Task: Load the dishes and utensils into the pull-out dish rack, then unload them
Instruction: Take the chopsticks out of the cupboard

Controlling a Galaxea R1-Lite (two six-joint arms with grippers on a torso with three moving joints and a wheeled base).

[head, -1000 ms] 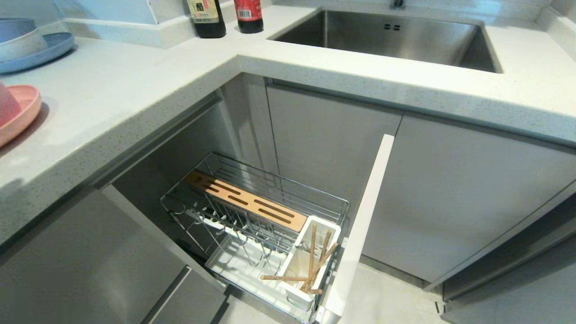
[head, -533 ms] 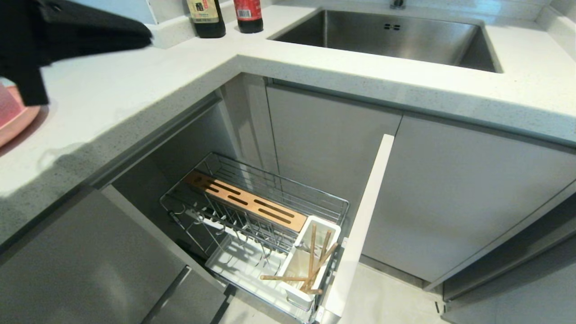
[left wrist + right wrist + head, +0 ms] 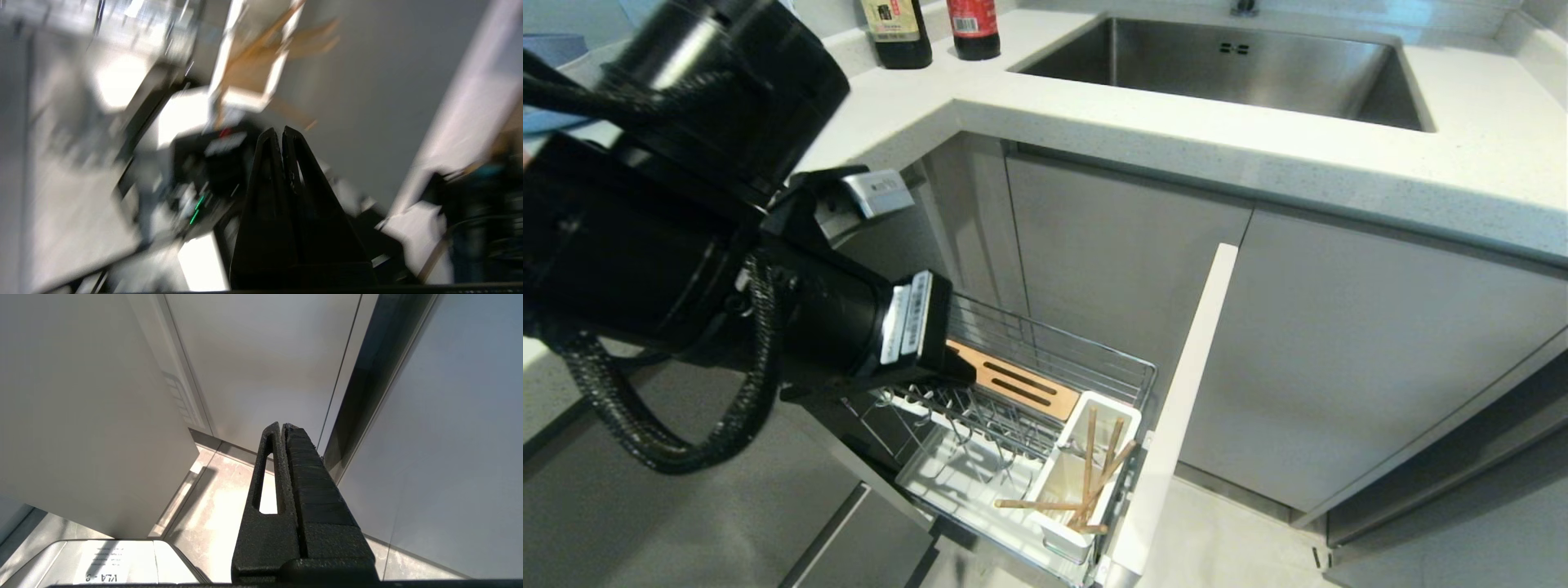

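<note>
Since a second ago the left arm (image 3: 686,237) has swung in from the counter and now fills the near-left of the head view, over the back end of the pull-out dish rack (image 3: 1045,384), hiding the pink dishes. Left gripper (image 3: 281,131): fingers pressed together, holding nothing; wrist view blurred. Rack stands pulled out of the open cabinet below the countertop (image 3: 1258,180). Chopsticks (image 3: 1094,482) lean in the white utensil cup (image 3: 1070,457) at the rack's front end, one lying across the drip tray (image 3: 947,482) beside it. Wooden strip (image 3: 1021,380) partly covered by the arm. Right gripper (image 3: 282,428) closed and empty, parked by cabinet doors, away from the rack.
</note>
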